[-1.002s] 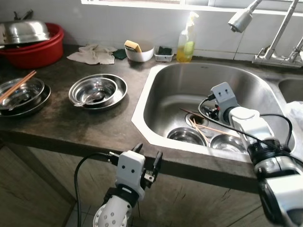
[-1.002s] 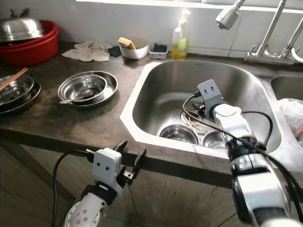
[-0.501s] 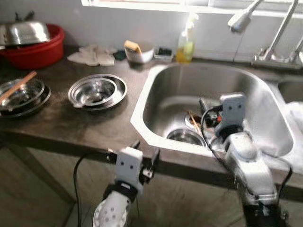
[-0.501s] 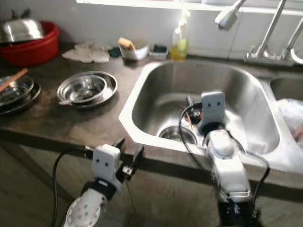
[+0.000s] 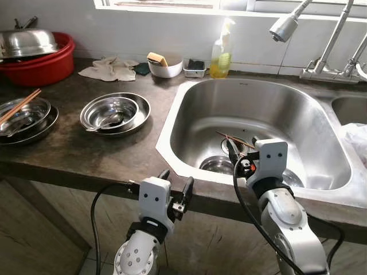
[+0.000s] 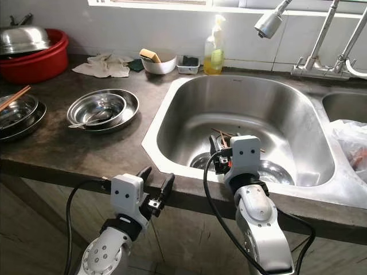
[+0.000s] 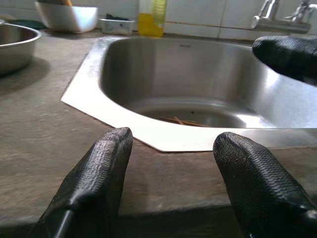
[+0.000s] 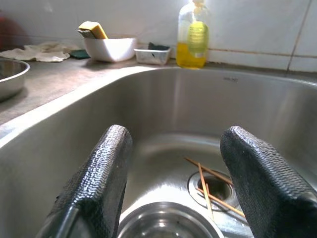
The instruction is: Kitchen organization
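Observation:
The steel sink (image 5: 189,97) holds two steel bowls (image 5: 217,165) near its front wall and loose wooden chopsticks (image 8: 205,181) lying over the drain. My right gripper (image 5: 241,148) hovers open just inside the sink's near rim, above the bowls, with nothing between its fingers (image 8: 106,168). Lower down, my left gripper (image 5: 176,182) is open and empty at the front edge of the dark counter (image 5: 126,154), pointing towards the sink. On the counter to the left sit nested steel bowls with a spoon (image 5: 114,112) and further bowls with chopsticks across them (image 5: 23,114).
A red basin with a steel lid (image 5: 37,51) stands at the back left. Behind the sink are a cloth (image 5: 109,69), a white bowl with a sponge (image 5: 163,64), a small tray (image 5: 196,67) and a yellow soap bottle (image 5: 221,51). A faucet (image 5: 284,26) overhangs; a plastic bag (image 5: 356,140) lies right.
My right gripper has drawn back from deep over the drain to the sink's near rim. The view shifted a little. The left gripper stays where it was.

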Tool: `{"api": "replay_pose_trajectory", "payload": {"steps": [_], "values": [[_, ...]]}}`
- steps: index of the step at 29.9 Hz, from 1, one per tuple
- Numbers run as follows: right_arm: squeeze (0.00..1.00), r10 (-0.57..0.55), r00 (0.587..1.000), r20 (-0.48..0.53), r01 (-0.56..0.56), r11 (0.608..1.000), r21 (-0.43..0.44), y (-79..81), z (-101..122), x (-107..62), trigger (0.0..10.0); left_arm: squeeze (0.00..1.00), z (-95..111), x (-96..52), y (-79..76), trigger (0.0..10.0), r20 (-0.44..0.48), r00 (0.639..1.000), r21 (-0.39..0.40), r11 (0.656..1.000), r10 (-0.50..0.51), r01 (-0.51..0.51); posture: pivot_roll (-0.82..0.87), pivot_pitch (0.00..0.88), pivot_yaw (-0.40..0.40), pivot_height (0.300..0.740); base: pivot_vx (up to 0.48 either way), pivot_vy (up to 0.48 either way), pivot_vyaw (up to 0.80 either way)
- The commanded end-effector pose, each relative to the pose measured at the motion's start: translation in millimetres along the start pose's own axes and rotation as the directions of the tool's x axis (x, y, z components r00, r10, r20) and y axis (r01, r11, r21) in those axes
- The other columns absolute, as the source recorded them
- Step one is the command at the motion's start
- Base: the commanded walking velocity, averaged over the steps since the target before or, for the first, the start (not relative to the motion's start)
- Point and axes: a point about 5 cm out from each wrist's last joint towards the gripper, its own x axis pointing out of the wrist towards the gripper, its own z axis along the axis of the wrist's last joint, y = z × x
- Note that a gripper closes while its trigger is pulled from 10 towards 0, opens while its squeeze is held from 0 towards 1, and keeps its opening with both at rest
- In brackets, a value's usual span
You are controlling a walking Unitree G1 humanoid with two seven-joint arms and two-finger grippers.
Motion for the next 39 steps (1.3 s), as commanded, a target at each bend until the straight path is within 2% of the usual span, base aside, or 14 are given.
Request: {"api": "replay_pose_trajectory", "payload": {"steps": [1,5,15,22,30,39], "values": [[0.0,0.004,1.0,0.004,-0.004,1.0,-0.003,2.1,2,0.9,10.0,0.0,-2,-0.6,-1.0,10.0,-0.012,1.0,-0.002,1.0,-0.003,0.003,0.12,0.056,-0.037,0.74,0.0,0.0,0.41],[0.0,0.0,1.0,0.012,0.001,1.0,-0.011,2.7,3,3.8,10.0,0.0,-2,-1.6,-0.9,10.0,-0.014,1.0,0.0,1.0,-0.002,0.002,0.12,0.056,-0.037,0.74,0.0,0.072,0.72],[0.0,0.004,1.0,0.026,-0.004,1.0,0.0,6.6,6,9.0,10.0,0.0,-3,-2.5,0.7,10.0,-0.015,1.0,0.014,1.0,-0.002,0.002,0.12,0.047,-0.035,0.74,0.0,0.408,0.8],[0.0,-0.006,0.999,0.036,0.006,1.0,0.007,4.9,8,10.8,10.0,0.0,-3,-1.9,1.6,10.0,-0.015,1.0,0.029,1.0,-0.005,0.005,0.12,0.038,-0.029,0.74,0.0,0.0,0.74],[0.0,-0.009,0.998,0.064,0.008,1.0,0.016,-4.2,15,17.9,10.0,0.0,-4,-2.2,1.1,10.0,-0.018,1.0,0.035,0.999,-0.01,0.011,0.12,0.039,-0.028,0.74,0.0,0.0,0.0],[0.0,0.068,0.99,0.121,-0.065,0.997,-0.034,-11.6,30,33.8,10.0,0.0,-5,-3.2,-0.4,10.0,-0.021,1.0,0.04,0.999,-0.007,0.008,0.12,0.051,-0.03,0.74,0.0,0.0,0.0]]}}
